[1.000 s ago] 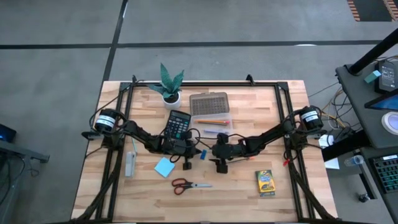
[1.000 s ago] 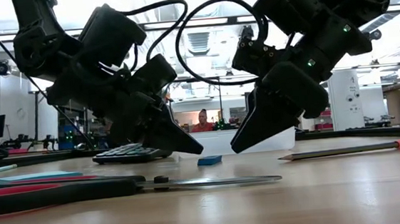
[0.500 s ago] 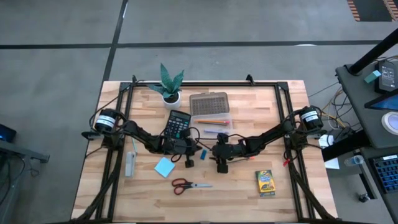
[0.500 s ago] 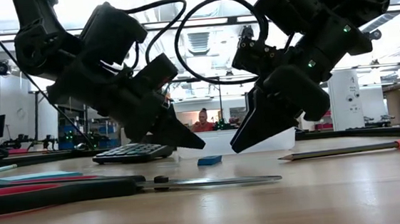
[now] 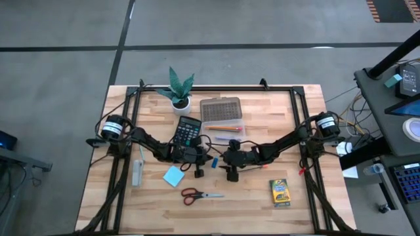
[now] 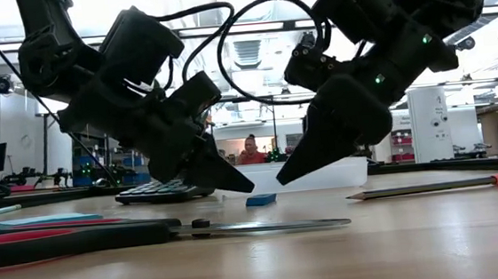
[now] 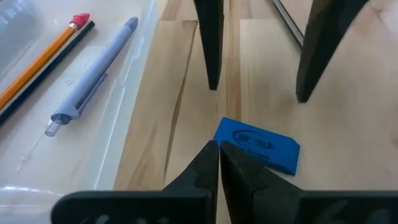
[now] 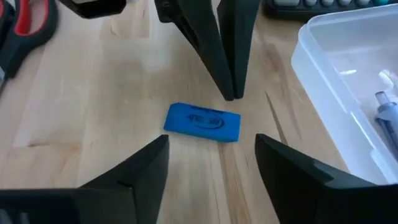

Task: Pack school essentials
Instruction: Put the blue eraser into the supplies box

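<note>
A tiny blue eraser (image 5: 213,161) lies flat on the wooden table between my two grippers. My left gripper (image 7: 218,148) is shut, and its tips hang just above the table at the eraser's (image 7: 258,144) left end. My right gripper (image 8: 211,142) is open and slants down from the right; its two fingers stand on either side of the eraser (image 8: 202,122), apart from it. In the low view the left gripper's tips (image 6: 249,188) and the right gripper's tips (image 6: 281,181) hover slightly above the eraser (image 6: 261,199).
A clear box (image 5: 224,132) holding pens and a pencil sits just beyond the grippers, with a grey lid (image 5: 221,108), a calculator (image 5: 188,131) and a potted plant (image 5: 178,88) nearby. Red-handled scissors (image 5: 200,195), a light-blue note pad (image 5: 173,176) and a crayon box (image 5: 280,192) lie nearer.
My right gripper has shifted a little toward the table's left, closer over the eraser, and tipped to a flatter slant. My left gripper has bobbed slightly up and back down. The eraser has stayed in place.
</note>
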Tool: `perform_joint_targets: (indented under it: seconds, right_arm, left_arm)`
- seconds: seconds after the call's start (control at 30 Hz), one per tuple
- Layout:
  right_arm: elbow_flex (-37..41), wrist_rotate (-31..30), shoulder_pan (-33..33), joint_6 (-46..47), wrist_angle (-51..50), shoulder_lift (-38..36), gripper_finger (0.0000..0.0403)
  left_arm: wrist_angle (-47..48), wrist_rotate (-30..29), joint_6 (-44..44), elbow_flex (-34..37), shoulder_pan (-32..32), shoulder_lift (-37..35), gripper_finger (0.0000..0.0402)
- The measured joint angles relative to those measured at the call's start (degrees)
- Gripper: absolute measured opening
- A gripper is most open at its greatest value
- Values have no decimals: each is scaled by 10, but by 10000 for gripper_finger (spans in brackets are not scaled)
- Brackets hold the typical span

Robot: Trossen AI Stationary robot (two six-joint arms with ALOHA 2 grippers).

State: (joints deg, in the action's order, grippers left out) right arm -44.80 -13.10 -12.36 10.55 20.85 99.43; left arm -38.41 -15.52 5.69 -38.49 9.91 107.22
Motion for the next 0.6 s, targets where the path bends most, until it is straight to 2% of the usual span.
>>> perform_joint_targets:
  seconds: [0.13, 0.23, 0.33, 0.6]
  right_arm:
    - [0, 0, 0, 0, 50, 31, 258]
    - [0, -28, 0, 7, 62, 44, 268]
    - [-3, -50, 0, 15, 65, 45, 268]
    - [-11, -60, 0, 10, 68, 45, 253]
  left_arm:
    - [-1, 3, 0, 1, 0, 0, 0]
    - [-1, 4, 0, 3, 0, 0, 0]
    - [0, 7, 0, 4, 0, 0, 0]
    - [4, 8, -1, 5, 0, 0, 0]
